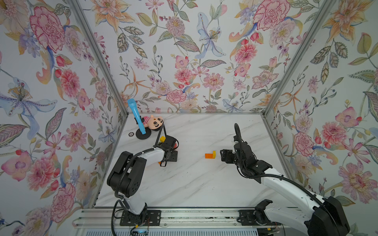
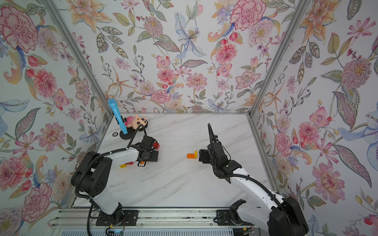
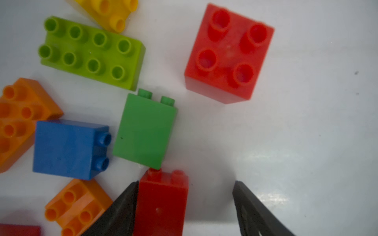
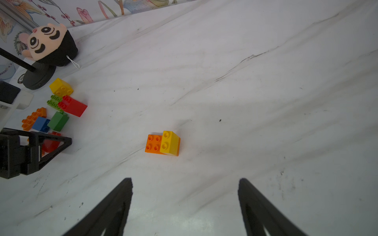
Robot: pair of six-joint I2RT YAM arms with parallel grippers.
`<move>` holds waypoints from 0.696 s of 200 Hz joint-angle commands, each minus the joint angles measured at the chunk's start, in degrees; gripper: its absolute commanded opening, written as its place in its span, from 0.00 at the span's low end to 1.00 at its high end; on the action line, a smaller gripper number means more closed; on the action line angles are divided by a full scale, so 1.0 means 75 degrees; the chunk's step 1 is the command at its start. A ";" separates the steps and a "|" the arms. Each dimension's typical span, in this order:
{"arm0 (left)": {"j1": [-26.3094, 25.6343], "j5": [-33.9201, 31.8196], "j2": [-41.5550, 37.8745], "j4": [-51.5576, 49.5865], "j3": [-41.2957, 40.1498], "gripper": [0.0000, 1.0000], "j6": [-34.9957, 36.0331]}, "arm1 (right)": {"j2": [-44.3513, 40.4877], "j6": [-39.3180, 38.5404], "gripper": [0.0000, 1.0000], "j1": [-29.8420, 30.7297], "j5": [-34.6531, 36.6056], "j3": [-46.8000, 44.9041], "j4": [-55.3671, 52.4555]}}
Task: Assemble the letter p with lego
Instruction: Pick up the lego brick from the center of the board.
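In the left wrist view my left gripper point(image 3: 185, 182) hangs open over a pile of lego. A red brick point(image 3: 161, 204) lies on its side between the fingers, against one finger, with a wide gap to the other. Around it lie a green brick point(image 3: 145, 130), a blue brick point(image 3: 65, 149), a lime long brick point(image 3: 92, 53), a red square brick point(image 3: 227, 55) and orange bricks point(image 3: 77, 206). Mid-table an orange brick point(image 1: 208, 156) carries a yellow brick point(image 1: 214, 154). My right gripper point(image 4: 185, 179) stands open and empty just short of that pair point(image 4: 169, 143).
A plush doll point(image 1: 154, 122) lies at the back left beside a blue microphone point(image 1: 136, 114) on a black round base point(image 1: 143, 133). Flowered walls close the table on three sides. In the top views my left arm point(image 1: 151, 155) covers most of the brick pile.
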 commanded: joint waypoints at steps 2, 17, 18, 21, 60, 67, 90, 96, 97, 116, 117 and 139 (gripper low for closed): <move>-0.0346 0.0243 -0.0245 -0.0286 -0.0274 0.72 -0.0255 | 0.0173 0.0091 0.83 -0.0046 -0.0175 0.0045 0.0178; -0.0587 0.0253 -0.0311 -0.0124 -0.0354 0.70 -0.0304 | 0.0311 0.0090 0.84 -0.0037 -0.0276 0.0080 0.0240; -0.0590 0.0248 -0.0311 -0.0114 -0.0357 0.70 -0.0307 | 0.0324 0.0090 0.84 -0.0035 -0.0280 0.0087 0.0241; -0.0626 0.0237 -0.0322 -0.0087 -0.0365 0.70 -0.0327 | 0.0357 0.0090 0.84 -0.0034 -0.0303 0.0107 0.0241; -0.0664 -0.0677 -0.0019 -0.0136 -0.0194 0.63 -0.0656 | 0.0600 0.0080 0.84 0.0092 -0.0378 0.0324 0.0261; -0.0679 -0.0727 0.0079 -0.0136 -0.0145 0.62 -0.0673 | 0.0606 0.0070 0.84 0.0106 -0.0356 0.0367 0.0244; -0.0751 -0.0793 0.0301 -0.0117 -0.0067 0.57 -0.0679 | 0.0565 0.0067 0.84 0.0130 -0.0285 0.0400 0.0182; -0.0789 -0.0836 0.0306 -0.0130 -0.0067 0.56 -0.0687 | 0.0548 0.0067 0.84 0.0130 -0.0264 0.0387 0.0190; -0.0797 -0.0842 0.0303 -0.0129 -0.0067 0.55 -0.0686 | 0.0548 0.0067 0.84 0.0130 -0.0262 0.0387 0.0186; -0.0920 -0.0863 0.0297 -0.0151 -0.0067 0.50 -0.0661 | 0.0546 0.0067 0.84 0.0130 -0.0237 0.0351 0.0182; -0.0933 -0.0861 0.0286 -0.0151 -0.0067 0.50 -0.0667 | 0.0553 0.0073 0.84 0.0130 -0.0237 0.0351 0.0182; -0.0988 -0.0783 0.0233 -0.0106 -0.0148 0.44 -0.0661 | 0.0628 0.0105 0.84 0.0130 -0.0258 0.0369 0.0188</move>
